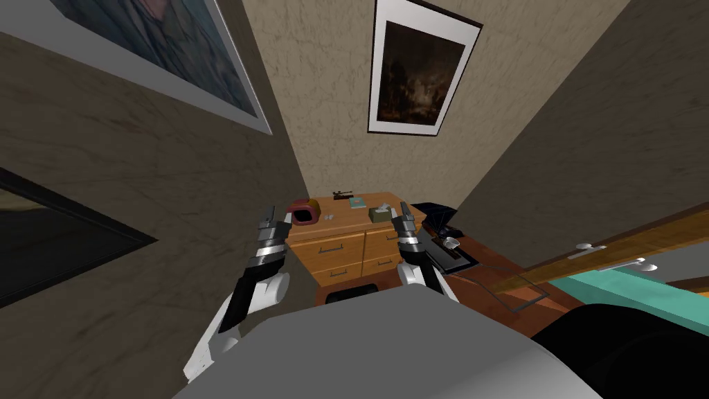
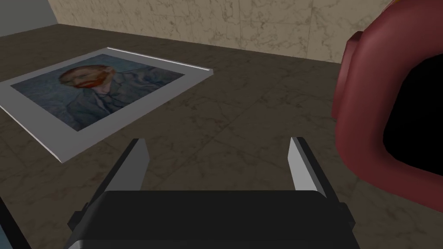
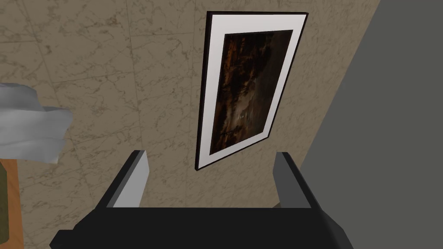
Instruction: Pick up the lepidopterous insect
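Observation:
A small dark brown thing (image 1: 343, 194) lies at the back of the wooden dresser top (image 1: 349, 225); it is too small to make out its form. My left gripper (image 1: 277, 214) hovers open at the dresser's left end, close beside a dark red hollow object (image 1: 303, 212), whose rim (image 2: 367, 129) looms next to the open left gripper (image 2: 218, 145). My right gripper (image 1: 404, 210) is raised at the dresser's right end near a tissue box (image 1: 379, 213). The right gripper (image 3: 210, 155) is open and holds nothing, with the white tissue (image 3: 30, 121) off to one side.
On the dresser also lie a teal book (image 1: 358, 202) and two small white bits (image 1: 327, 217). To its right stands a low black-edged piece with a small white thing on it (image 1: 451, 242). A teal bed (image 1: 623, 294) lies far right. Walls close in on both sides.

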Motion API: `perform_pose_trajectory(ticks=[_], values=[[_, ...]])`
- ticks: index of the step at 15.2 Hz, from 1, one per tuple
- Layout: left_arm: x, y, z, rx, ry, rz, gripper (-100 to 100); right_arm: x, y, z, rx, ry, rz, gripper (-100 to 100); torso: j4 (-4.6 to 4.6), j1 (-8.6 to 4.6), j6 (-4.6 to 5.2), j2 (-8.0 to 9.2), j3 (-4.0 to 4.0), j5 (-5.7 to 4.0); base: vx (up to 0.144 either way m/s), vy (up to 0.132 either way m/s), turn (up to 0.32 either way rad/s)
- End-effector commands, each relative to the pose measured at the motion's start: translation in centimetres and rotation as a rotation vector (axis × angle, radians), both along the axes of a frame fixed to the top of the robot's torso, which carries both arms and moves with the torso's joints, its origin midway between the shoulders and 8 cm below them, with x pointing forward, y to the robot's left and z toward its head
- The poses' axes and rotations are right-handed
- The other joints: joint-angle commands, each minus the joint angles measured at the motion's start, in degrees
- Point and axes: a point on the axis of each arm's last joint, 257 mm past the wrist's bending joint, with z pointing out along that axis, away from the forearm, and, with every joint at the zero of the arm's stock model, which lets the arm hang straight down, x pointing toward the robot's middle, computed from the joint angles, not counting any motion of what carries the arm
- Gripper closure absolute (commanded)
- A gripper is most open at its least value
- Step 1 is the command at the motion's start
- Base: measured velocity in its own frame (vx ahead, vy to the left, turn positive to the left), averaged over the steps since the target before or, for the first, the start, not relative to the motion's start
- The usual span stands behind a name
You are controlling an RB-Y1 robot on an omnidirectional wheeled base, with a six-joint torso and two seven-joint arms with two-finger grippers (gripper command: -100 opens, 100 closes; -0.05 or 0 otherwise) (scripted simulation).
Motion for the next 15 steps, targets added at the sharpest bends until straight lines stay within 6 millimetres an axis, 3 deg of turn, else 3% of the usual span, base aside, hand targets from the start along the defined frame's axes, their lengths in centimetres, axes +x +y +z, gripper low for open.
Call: perform_pose_trajectory(ticks=[1, 8, 13, 15], values=[[1.1, -0.3, 0.1, 0.019, 0.013, -0.003, -100, 0.0, 0.0, 0.0, 0.0, 0.0, 0.0, 0, 0.0, 0.0, 0.0, 0.0, 0.0, 0.0, -0.096, -0.021, 0.006], [6.3, -1.5, 0.0, 0.099, 0.087, 0.003, -100, 0.0, 0.0, 0.0, 0.0, 0.0, 0.0, 0, 0.0, -0.05, 0.0, -0.03, -0.01, -0.01, -0.082, -0.024, 0.01], [8.4, -2.3, 0.8, 0.115, 0.106, -0.001, -100, 0.0, 0.0, 0.0, 0.0, 0.0, 0.0, 0, -0.02, -0.02, 0.0, -0.1, -0.05, -0.01, -0.061, -0.019, 0.009], [10.1, -2.7, 1.0, 0.133, 0.133, 0.002, -100, 0.0, 0.0, 0.0, 0.0, 0.0, 0.0, 0, -0.03, -0.03, 0.0, -0.15, -0.08, -0.01, -0.059, -0.029, 0.015]])
